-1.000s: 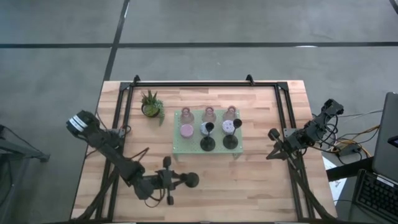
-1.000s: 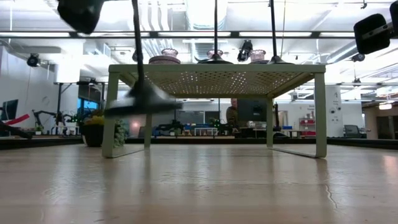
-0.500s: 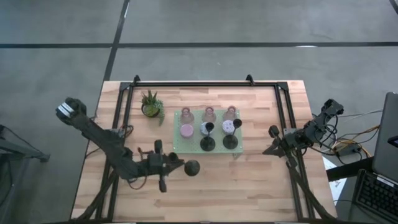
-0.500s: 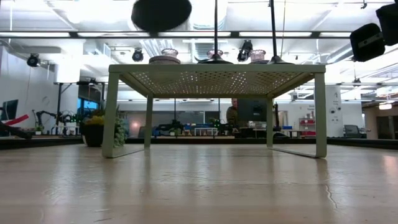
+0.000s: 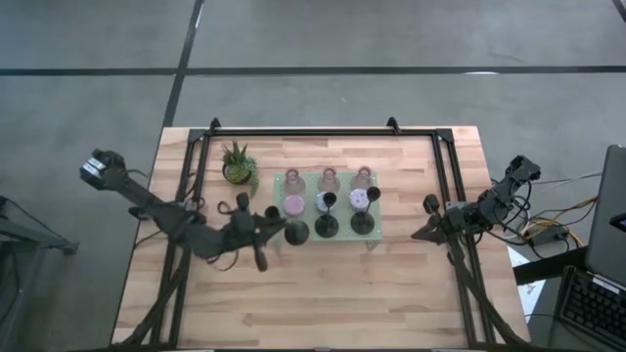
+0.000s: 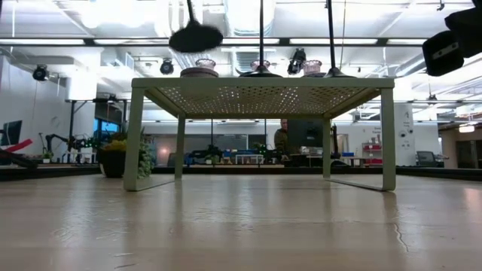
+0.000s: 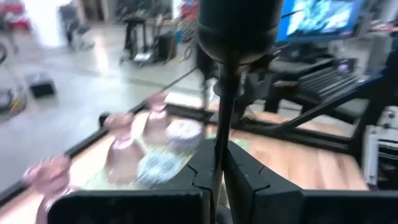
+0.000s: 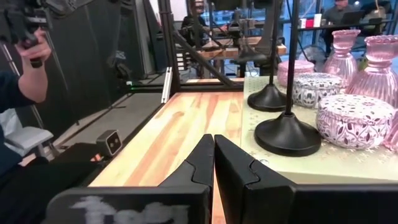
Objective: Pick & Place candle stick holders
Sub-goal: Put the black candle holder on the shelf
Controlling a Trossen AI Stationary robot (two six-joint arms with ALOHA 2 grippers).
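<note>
Since a second ago your left gripper has carried the black candle stick holder from the near part of the table up to the front left corner of the pale green tray, while your right arm has barely shifted.

From above, you can see eight holders already on the tray: three clear pink glass ones along the back row, a pale pink one, a blue-grey one and a lilac one in the middle, and two black ones at the front. The held holder's round base hangs over the one empty front left place. The potted plant stands apart to the left of the tray. Your right gripper waits near the table's right edge, shut and holding nothing.

At table height, the black base floats above the tray top, not yet touching it.

Through your left wrist camera, the fingers are clamped on the thin black stem, cup uppermost, with the tray and its holders beyond.

Your right wrist camera shows its fingers pressed together and empty, pointing along the tray's side.

By my judgement you are on the last placement: lower, let go, and the set looks complete.
</note>
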